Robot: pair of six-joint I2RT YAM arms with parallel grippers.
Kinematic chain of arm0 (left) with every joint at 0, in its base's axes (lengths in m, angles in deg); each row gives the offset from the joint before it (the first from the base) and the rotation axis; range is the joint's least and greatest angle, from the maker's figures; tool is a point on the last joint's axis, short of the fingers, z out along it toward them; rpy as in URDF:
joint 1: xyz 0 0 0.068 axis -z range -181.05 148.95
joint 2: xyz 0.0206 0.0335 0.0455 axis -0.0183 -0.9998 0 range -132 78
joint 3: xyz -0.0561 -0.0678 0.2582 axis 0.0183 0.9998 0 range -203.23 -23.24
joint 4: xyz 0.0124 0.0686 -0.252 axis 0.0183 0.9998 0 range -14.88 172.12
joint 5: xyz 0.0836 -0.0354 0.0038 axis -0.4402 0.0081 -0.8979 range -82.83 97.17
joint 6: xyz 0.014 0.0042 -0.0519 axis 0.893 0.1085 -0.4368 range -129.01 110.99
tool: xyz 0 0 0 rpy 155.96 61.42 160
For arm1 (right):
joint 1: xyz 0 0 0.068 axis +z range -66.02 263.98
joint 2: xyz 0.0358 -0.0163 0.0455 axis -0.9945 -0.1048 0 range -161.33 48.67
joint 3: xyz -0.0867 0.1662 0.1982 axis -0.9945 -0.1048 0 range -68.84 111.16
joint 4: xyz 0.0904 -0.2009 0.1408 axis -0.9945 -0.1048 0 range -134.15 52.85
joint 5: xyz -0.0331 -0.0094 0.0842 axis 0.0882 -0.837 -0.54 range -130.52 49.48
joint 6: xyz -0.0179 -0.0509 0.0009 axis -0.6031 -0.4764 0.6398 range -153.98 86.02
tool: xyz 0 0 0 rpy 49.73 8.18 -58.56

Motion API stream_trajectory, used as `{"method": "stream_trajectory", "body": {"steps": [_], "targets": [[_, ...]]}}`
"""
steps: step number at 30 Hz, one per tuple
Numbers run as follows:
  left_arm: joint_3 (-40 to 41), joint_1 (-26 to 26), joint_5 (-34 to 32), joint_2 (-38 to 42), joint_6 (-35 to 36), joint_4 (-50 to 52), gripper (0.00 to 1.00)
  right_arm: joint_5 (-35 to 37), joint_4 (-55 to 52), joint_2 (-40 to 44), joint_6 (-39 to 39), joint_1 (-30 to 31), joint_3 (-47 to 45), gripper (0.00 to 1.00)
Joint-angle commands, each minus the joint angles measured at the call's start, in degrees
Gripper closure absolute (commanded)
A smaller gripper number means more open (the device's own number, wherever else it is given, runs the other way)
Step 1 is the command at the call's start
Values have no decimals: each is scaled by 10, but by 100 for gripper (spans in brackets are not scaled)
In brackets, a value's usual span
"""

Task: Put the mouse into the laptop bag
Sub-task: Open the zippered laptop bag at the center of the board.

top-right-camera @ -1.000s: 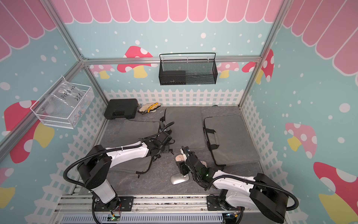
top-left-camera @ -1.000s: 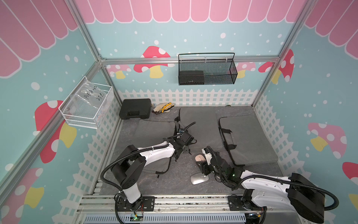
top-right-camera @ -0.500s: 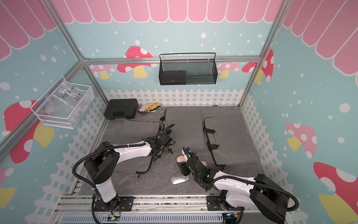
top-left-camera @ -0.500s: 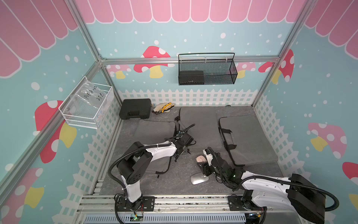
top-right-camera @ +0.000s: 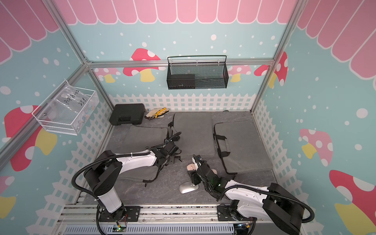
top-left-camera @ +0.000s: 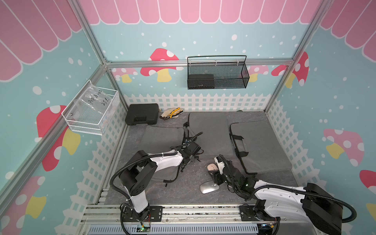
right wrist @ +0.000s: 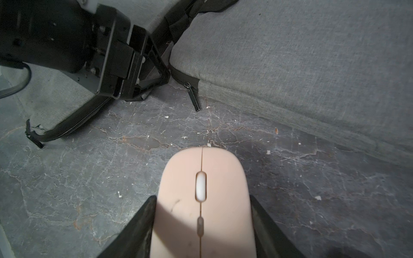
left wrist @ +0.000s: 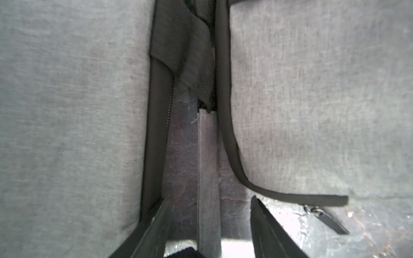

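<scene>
Carrying step: the right hand (right wrist: pixel 202 197) grips the mouse (top-left-camera: pixel 211 167) by its 2 sides, near the worktop's (top-left-camera: pixel 173 194) front-edge middle. The left hand (left wrist: pixel 210 198) hovers empty, jaws apart, at the bag's (top-left-camera: pixel 209 132) unzipped edge. The next move likely calls for parting the opening and sliding the mouse inside.

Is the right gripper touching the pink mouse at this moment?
Touching. The right wrist view shows the pink mouse inside the right gripper, with both fingers flush against its sides and no gap.
</scene>
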Motion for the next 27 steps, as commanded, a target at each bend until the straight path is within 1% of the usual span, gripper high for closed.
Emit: {"method": "stream_trajectory", "body": {"steps": [1,3,5,12,14,19,20,23,27], "targets": [[10,-4,7,-1,7,-7,41,-1,15,4,12,-4,-1,61],[5,-4,15,-15,11,-8,42,-2,16,3,13,-3,-3,61],[-2,-4,25,-30,15,-10,44,-2,17,2,13,-3,-3,61],[-10,-9,53,-61,13,-30,58,-4,17,6,15,-6,-8,61],[-10,-10,57,-62,16,-30,67,-2,20,7,17,-5,-12,61],[-7,-21,70,-33,16,-26,97,0,24,8,12,-7,-13,61],[-9,-24,76,-21,15,-23,100,-2,24,9,13,-7,-13,61],[-9,-31,75,19,12,-2,100,-10,27,17,17,-8,-16,61],[-7,-45,74,85,6,27,100,-15,57,24,28,-7,-35,62]]}}
